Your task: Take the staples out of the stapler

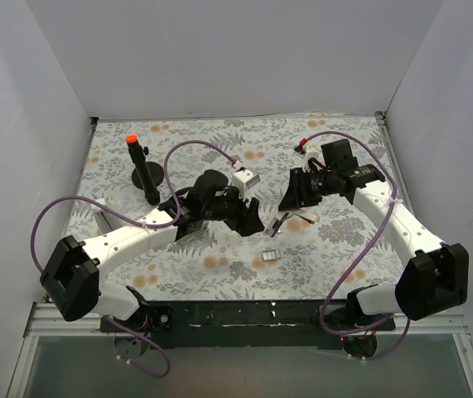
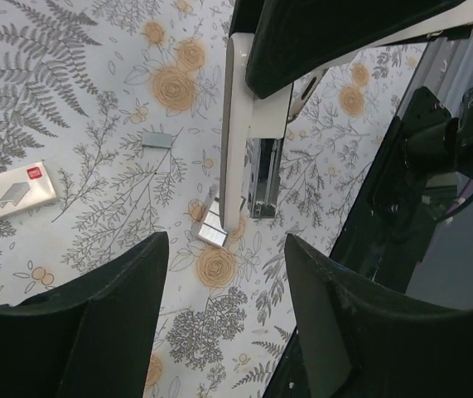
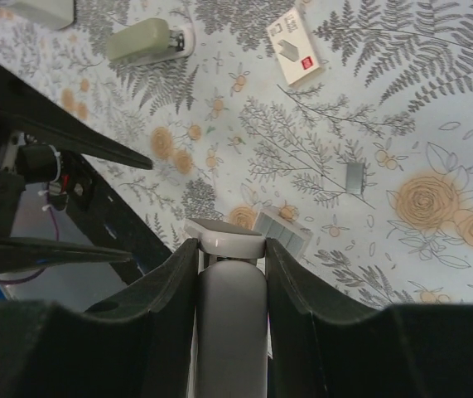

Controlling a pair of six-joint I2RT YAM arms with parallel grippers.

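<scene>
I find right fingers (image 3: pixel 161 323) clamping the stapler (image 3: pixel 232 315), left fingers (image 2: pixel 95 332) wide, empty; a skewed tug could twist it loose mid-counter.

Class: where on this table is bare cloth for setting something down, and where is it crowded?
Free: the far strip along the back wall, right of the black stand; and the near cloth between the staples and the right arm. Crowded: the centre, where left gripper, right gripper and stapler meet.

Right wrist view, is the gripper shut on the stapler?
Yes, the right gripper has a finger pressed against each side of the stapler.
</scene>
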